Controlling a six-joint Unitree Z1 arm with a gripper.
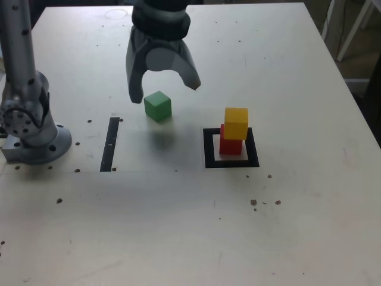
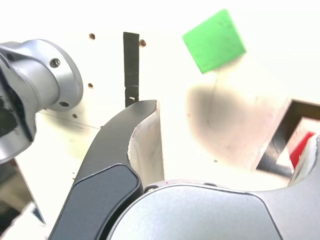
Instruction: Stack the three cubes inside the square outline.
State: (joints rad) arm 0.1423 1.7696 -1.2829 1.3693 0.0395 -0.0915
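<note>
Two grey curved jaws of the gripper (image 1: 165, 89) stand spread wide and empty above the pale perforated tabletop (image 1: 178, 226), just over the small green cube (image 1: 158, 106). Toward the exterior view's right, the yellow cube (image 1: 236, 123) sits on the red cube (image 1: 230, 143) inside the thick black square outline (image 1: 208, 149).

This looks like a robotics lab or test bench. A pale tabletop (image 1: 286, 238) is dotted with small screw holes and scuffs, and a grey robot arm base (image 1: 33, 140) is bolted straight onto it. Black tape marks lie on the surface: a narrow black strip (image 1: 110, 145) and a square outline (image 1: 209, 149). Small coloured blocks serve as practice pieces. White furniture legs (image 1: 351, 30) stand beyond the right edge.
</note>
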